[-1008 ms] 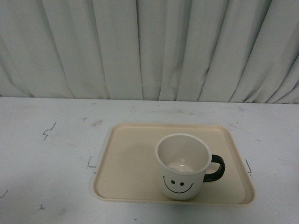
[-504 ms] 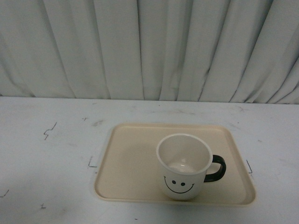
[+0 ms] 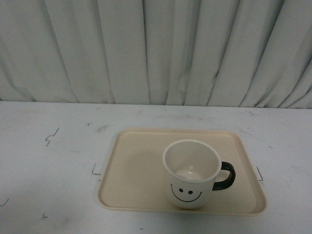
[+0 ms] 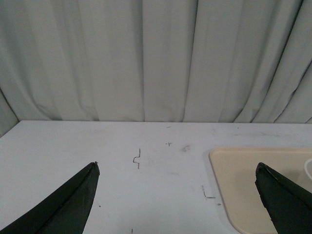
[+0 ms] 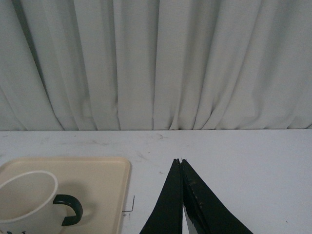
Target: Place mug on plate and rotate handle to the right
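The cream-white mug [image 3: 190,174] stands upright on the beige plate [image 3: 136,165], toward its near right part, smiley face toward the camera. Its black handle [image 3: 225,176] points right. No arm shows in the front view. In the right wrist view the mug [image 5: 24,204] and handle [image 5: 68,208] sit on the plate [image 5: 102,180], apart from my right gripper [image 5: 180,160], which is shut on nothing over bare table. My left gripper [image 4: 176,165] is open and empty over the table, with the plate [image 4: 243,180] corner beside one finger.
A white table [image 3: 48,170] with small dark pen marks [image 3: 51,136] carries the plate. A pleated grey-white curtain [image 3: 156,48] closes off the far side.
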You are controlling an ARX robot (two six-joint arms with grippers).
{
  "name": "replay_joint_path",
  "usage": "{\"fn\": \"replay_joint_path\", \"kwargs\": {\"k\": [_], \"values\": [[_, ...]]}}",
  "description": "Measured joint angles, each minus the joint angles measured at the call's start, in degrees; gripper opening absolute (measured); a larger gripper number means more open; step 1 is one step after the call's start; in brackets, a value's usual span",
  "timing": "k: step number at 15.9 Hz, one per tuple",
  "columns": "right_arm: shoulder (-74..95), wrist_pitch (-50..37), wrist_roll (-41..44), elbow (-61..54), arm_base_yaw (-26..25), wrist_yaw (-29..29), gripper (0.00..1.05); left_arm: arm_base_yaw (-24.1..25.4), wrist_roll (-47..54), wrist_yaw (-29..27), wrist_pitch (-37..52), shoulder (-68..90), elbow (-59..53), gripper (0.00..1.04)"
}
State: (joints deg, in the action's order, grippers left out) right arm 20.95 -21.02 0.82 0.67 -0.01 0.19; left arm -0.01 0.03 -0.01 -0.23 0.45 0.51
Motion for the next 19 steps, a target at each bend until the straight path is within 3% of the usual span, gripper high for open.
{"fn": "replay_joint_path", "kwargs": {"k": [10, 12, 15, 19], "values": [[-11.37, 11.43, 0.00, 0.00, 0.00, 0.00, 0.02, 0.00, 0.00, 0.00, 0.00, 0.00, 0.00, 0.98], [-19.87, 21.40, 0.00, 0.00, 0.00, -0.17, 0.02, 0.00, 0.00, -0.09, 0.00, 0.00, 0.00, 0.98], [-20.63, 21.38, 0.00, 0.00, 0.00, -0.17, 0.02, 0.00, 0.00, 0.02, 0.00, 0.00, 0.00, 0.98], [-20.72, 21.27, 0.00, 0.00, 0.00, -0.17, 0.51, 0.00, 0.00, 0.00, 0.00, 0.00, 0.00, 0.98]]}}
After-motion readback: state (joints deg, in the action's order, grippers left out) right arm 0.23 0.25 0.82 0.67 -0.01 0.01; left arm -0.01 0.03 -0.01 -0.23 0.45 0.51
